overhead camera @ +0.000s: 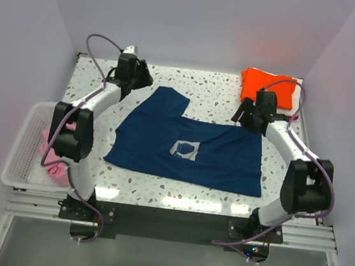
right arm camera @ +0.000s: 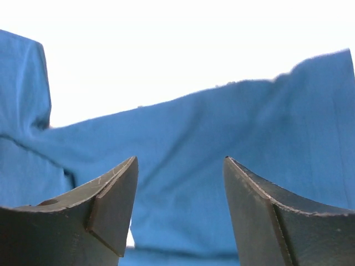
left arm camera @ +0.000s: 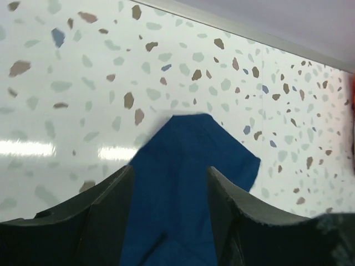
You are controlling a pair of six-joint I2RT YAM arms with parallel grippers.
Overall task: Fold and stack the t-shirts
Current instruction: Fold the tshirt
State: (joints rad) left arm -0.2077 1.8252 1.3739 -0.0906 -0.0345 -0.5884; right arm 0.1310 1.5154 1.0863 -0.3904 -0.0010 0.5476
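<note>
A navy blue t-shirt (overhead camera: pixel 213 159) with a pale chest print (overhead camera: pixel 185 149) lies spread flat across the middle of the table. One sleeve (overhead camera: pixel 169 97) points to the back. My left gripper (overhead camera: pixel 146 80) hovers at that sleeve's left edge. In the left wrist view the sleeve (left arm camera: pixel 188 149) lies on the table between the left gripper's (left arm camera: pixel 169 180) open fingers. My right gripper (overhead camera: pixel 242 118) is at the shirt's back right corner, and the right wrist view shows it open (right arm camera: pixel 180 166) over blue cloth (right arm camera: pixel 183 127). A folded orange t-shirt (overhead camera: pixel 269 86) sits at the back right. A pink t-shirt (overhead camera: pixel 54 170) lies in the basket.
A white slatted basket (overhead camera: pixel 19 147) stands off the table's left edge beside the left arm. Walls close in the table on the left, back and right. Speckled tabletop (overhead camera: pixel 220 93) shows between the navy shirt and the back wall.
</note>
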